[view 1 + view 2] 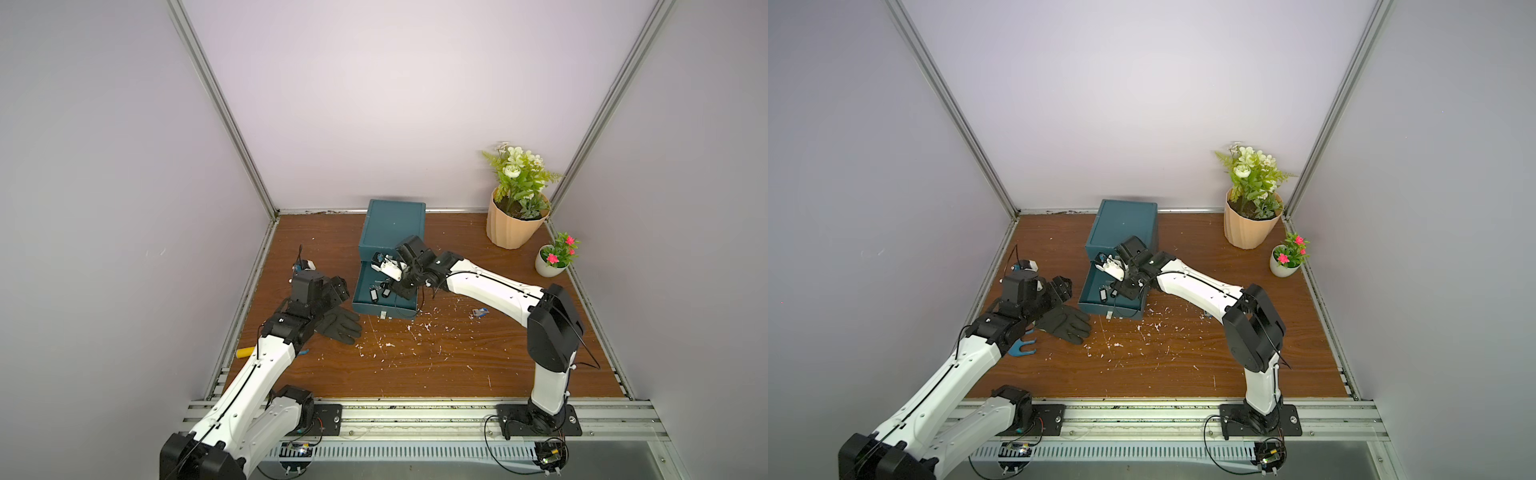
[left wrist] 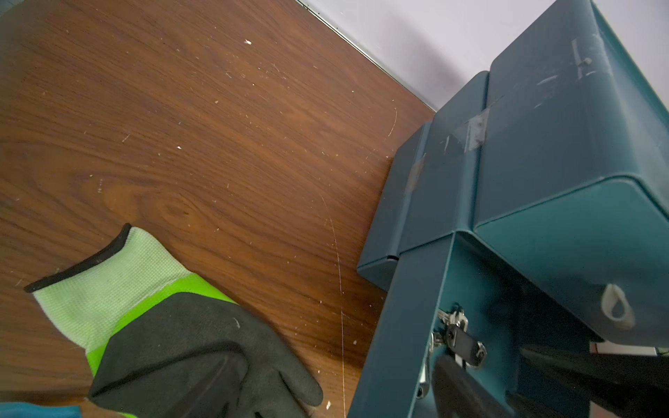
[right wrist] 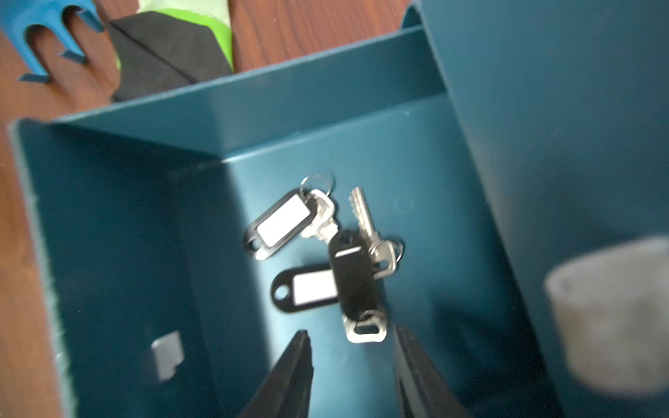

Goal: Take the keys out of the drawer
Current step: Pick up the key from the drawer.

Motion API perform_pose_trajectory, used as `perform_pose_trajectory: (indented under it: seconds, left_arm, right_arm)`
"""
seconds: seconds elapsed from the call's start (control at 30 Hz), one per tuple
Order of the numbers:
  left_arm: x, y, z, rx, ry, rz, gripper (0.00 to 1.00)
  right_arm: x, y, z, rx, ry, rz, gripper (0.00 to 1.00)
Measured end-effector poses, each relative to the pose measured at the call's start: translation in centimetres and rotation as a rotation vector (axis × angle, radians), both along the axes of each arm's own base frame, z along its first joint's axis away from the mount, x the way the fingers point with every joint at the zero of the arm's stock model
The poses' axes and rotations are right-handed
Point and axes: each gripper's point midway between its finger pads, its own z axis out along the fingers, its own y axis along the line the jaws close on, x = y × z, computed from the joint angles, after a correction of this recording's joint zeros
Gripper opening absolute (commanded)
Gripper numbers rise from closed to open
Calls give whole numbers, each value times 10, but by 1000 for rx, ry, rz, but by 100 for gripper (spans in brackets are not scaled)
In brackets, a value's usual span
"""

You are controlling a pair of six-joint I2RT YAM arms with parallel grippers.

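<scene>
Left of the drawer (image 1: 382,311), the left gripper (image 1: 338,291) hangs beside a black glove (image 1: 338,326); its jaws are apart. The drawer stands open. The keys (image 3: 325,253), three with black tags, lie loose on its floor. The right gripper (image 3: 351,331) is above the drawer, fingers apart and empty, just short of them. Right of the drawer lies a small blue-tagged item (image 1: 480,312), possibly a key already out. We judge the opening done, with three keys left.
</scene>
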Motion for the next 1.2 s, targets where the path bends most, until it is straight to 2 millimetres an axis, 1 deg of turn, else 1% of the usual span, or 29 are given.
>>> perform_pose_trajectory:
  seconds: [0.2, 0.33, 0.57, 0.7, 0.8, 1.03, 1.2]
  left_arm:
    - [-4, -2, -11, -31, 26, 9, 85]
    - [-4, -3, -11, -45, 28, 8, 85]
    - [-4, -5, -11, -63, 32, 5, 85]
    - [-4, -6, -10, -73, 31, 7, 85]
    - [-4, -8, -9, -81, 28, 4, 86]
    - [-4, -8, -9, -79, 27, -3, 86]
    - [0, -9, 1, -67, 2, -16, 86]
  right_arm:
    - [11, 8, -13, -29, -12, 9, 42]
    - [11, 8, -21, -46, -5, 16, 42]
    - [7, 8, -26, -44, 14, 29, 41]
    - [6, 9, -35, -55, 28, 35, 40]
    - [5, 10, -41, -59, 38, 44, 36]
    - [5, 12, -40, -52, 37, 47, 23]
    - [6, 13, -37, -48, 33, 41, 19]
